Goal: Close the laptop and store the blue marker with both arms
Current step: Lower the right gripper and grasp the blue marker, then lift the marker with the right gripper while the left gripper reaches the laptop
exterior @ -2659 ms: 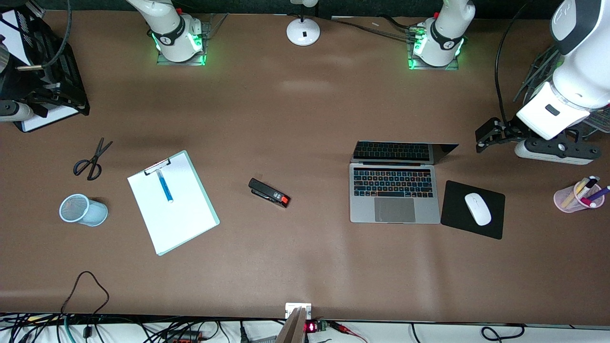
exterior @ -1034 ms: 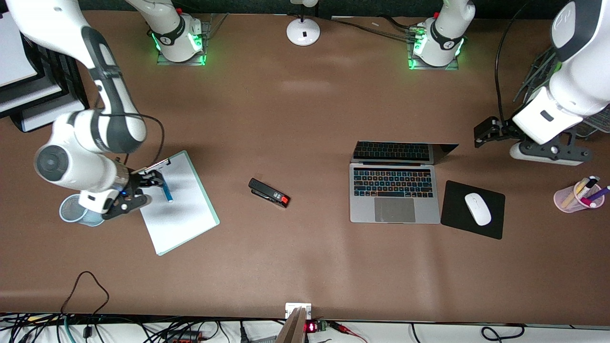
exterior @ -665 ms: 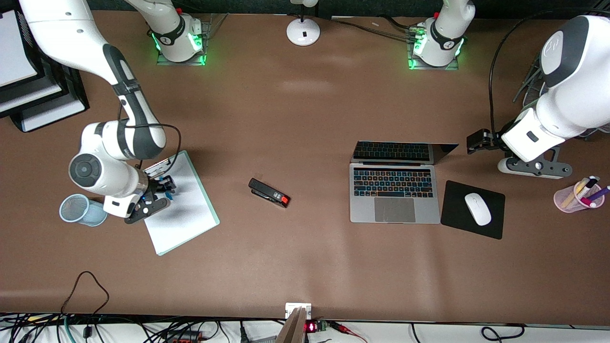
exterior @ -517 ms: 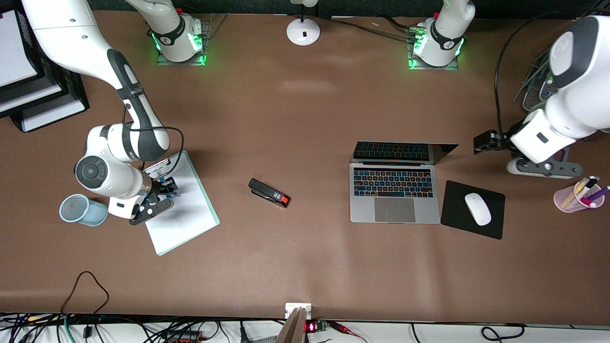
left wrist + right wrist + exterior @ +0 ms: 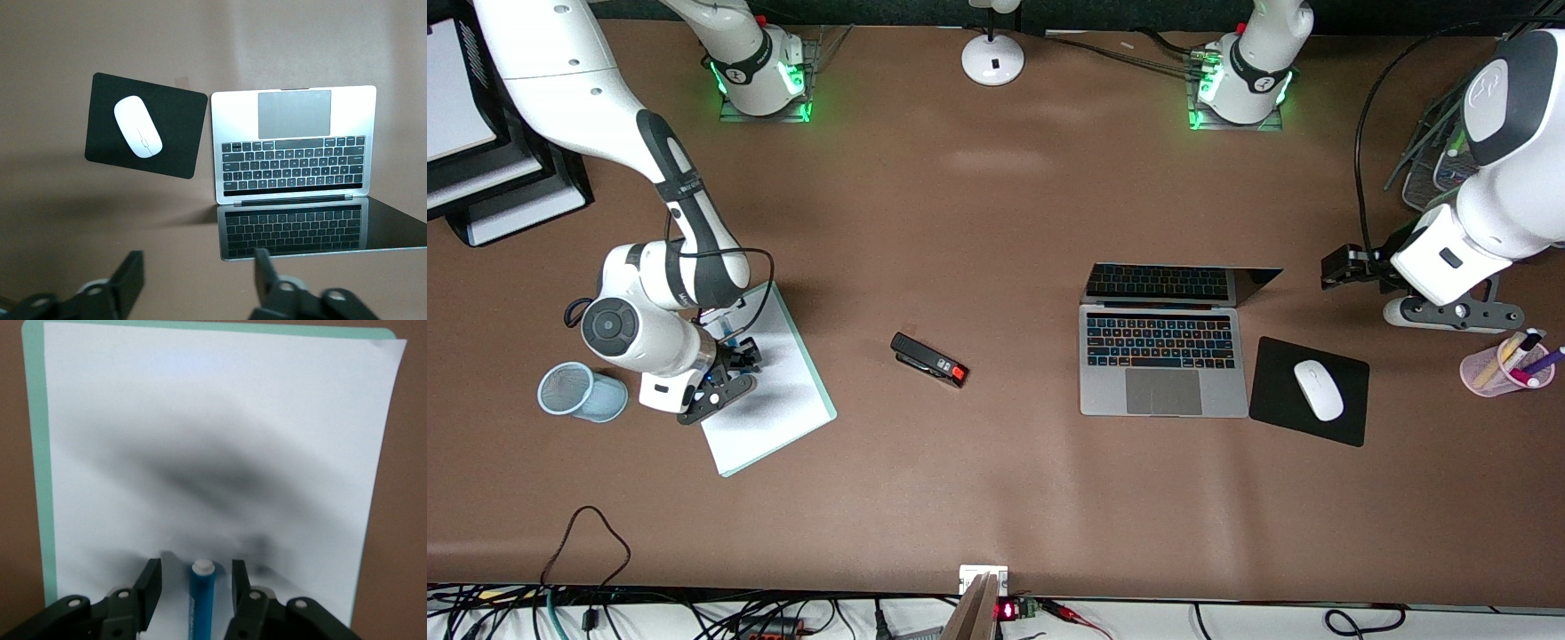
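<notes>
The blue marker point(image 5: 200, 603) lies on the white paper of a clipboard point(image 5: 778, 404) toward the right arm's end of the table. My right gripper point(image 5: 732, 360) is low over it and open, one finger point(image 5: 150, 583) on each side of the marker's whitish end, not touching it. In the front view the gripper hides most of the marker point(image 5: 727, 338). The silver-grey laptop point(image 5: 1163, 356) stands open, its screen up. My left gripper point(image 5: 1336, 267) is open and empty in the air beside the laptop's lid. The left wrist view shows the open laptop point(image 5: 293, 147) past my left gripper point(image 5: 198, 280).
A black stapler point(image 5: 929, 358) lies between clipboard and laptop. A black mouse pad point(image 5: 1272, 404) with a white mouse point(image 5: 1318, 389) lies beside the laptop. A pink cup of markers point(image 5: 1504, 366) stands at the left arm's end. A blue mesh cup point(image 5: 578, 391) lies by the clipboard.
My right arm has swung in from the table's end and come down over the clipboard until its open fingers straddle the blue marker. My left gripper has shifted slightly near the laptop's lid.
</notes>
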Controlling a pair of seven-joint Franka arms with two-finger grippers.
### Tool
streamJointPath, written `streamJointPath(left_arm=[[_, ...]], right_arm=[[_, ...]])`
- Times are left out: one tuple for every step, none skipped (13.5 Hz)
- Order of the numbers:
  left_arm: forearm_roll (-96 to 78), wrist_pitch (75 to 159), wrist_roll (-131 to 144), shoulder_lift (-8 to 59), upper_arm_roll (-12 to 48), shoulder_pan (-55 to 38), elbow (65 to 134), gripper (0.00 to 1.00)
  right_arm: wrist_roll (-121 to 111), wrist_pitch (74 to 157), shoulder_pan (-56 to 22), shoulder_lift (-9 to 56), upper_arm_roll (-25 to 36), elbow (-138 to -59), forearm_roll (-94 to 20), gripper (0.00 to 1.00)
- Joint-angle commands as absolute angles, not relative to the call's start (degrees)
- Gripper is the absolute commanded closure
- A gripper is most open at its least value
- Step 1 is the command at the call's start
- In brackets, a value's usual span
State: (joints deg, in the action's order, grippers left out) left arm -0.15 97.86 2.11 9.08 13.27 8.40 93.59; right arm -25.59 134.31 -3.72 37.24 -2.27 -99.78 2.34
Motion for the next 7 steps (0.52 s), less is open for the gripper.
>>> streamJointPath(left_arm=[[-0.44,94.93,2.02,9.58,14.06,8.61,91.14,0.85],[-0.44,93.53,2.11,9.49,14.15,8.53,91.06,0.99],[-0.44,93.17,2.11,9.41,14.59,8.53,91.05,1.0],[-0.61,93.08,2.28,9.4,14.85,8.53,91.05,1.0],[-1.75,93.08,2.63,9.49,14.94,8.53,91.14,1.0],[-2.8,93.08,2.64,9.49,14.94,8.53,91.23,1.0],[-3.07,92.9,2.64,9.49,14.94,8.53,91.23,1.0]], right_arm=[[-26.46,135.44,-3.43,37.97,-2.46,-99.93,2.81,0.5],[-26.46,135.61,-3.43,38.32,-2.46,-99.93,2.73,0.5],[-26.46,135.7,-3.34,38.41,-2.46,-99.93,2.72,0.52],[-26.46,135.7,-3.34,38.76,-2.46,-99.93,2.72,0.55],[-26.46,135.79,-3.25,39.02,-2.46,-99.93,2.72,0.55],[-26.46,135.79,-3.16,39.11,-2.46,-99.93,2.72,0.55],[-26.46,135.7,-3.16,39.11,-2.46,-100.02,2.72,0.62]])
